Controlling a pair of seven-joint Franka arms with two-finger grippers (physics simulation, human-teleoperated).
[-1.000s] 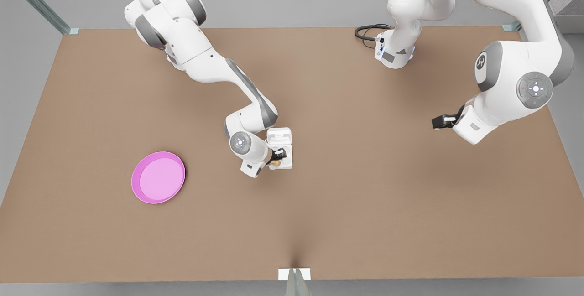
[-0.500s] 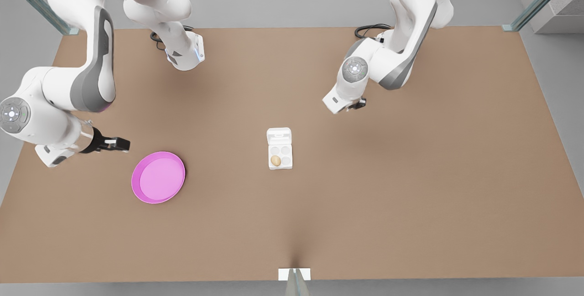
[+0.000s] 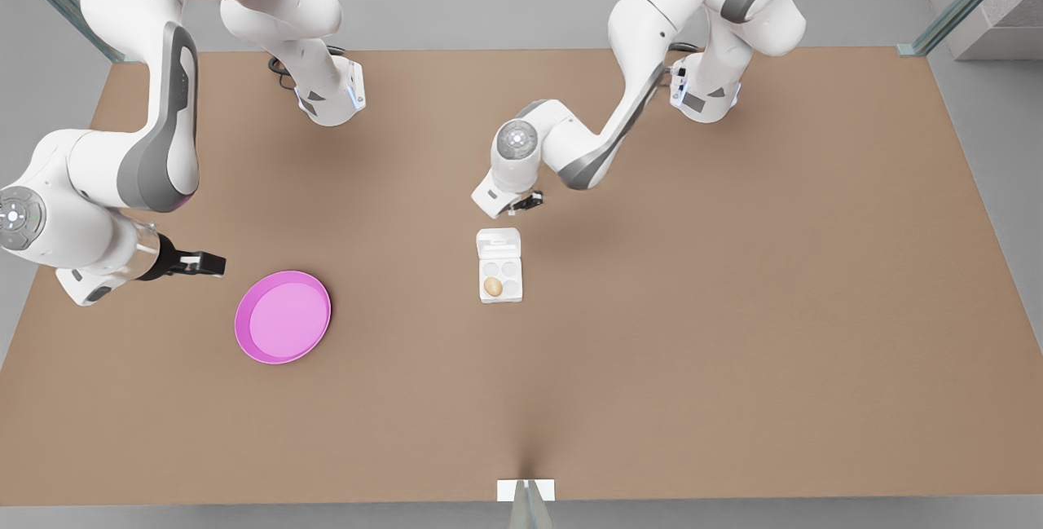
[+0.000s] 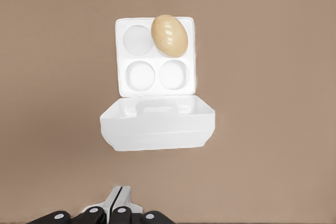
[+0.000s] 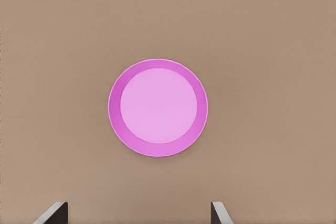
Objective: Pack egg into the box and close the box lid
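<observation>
The white box stands mid-table with its box lid open on the far side. The tan egg sits in the near cup on the front view's left, also seen as the egg in a corner cup of the box. My left gripper hovers just beyond the lid, fingers shut and empty. Far off at the front view's left, my right gripper is open above the table beside the pink plate, its fingers wide apart.
A round pink plate lies at the front view's left, and the plate sits centred under the right wrist camera. Bare brown table surrounds the box. A black cable lies by the far arm base.
The right gripper let go of the egg into the box and pulled away toward the plate. The left arm swung in from the front view's right to just behind the lid.
</observation>
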